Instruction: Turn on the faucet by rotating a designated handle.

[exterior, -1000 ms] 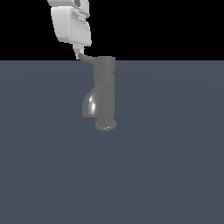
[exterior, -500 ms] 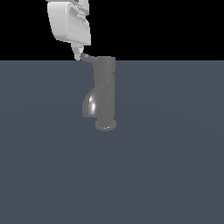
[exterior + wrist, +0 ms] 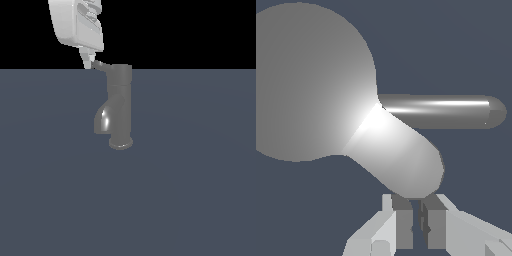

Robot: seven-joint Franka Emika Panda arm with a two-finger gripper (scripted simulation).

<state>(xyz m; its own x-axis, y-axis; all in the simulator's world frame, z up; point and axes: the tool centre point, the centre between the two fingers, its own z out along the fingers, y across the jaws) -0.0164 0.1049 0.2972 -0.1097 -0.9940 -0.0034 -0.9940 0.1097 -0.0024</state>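
Observation:
The grey faucet (image 3: 120, 102) stands upright on its round base flange, its short shiny spout (image 3: 102, 120) curving toward the exterior view's left. The thin handle (image 3: 101, 65) sticks out of the cap toward the left. My white gripper (image 3: 88, 62) hangs above and left of the cap, its tips at the handle's end. In the wrist view I look down on the round cap (image 3: 311, 80). The handle (image 3: 401, 157) reaches out toward my gripper (image 3: 417, 202), and the spout (image 3: 441, 111) lies lower down. The fingers (image 3: 402, 220) are shut with a thin slit and hold nothing.
The faucet stands on a flat dark blue-grey surface (image 3: 190, 190) that fills the lower part of the exterior view. Nothing else shows on it.
The handle looks shorter in the exterior view than a second ago, as if swung round. My gripper has shifted slightly up and to that view's left, staying at the handle's tip.

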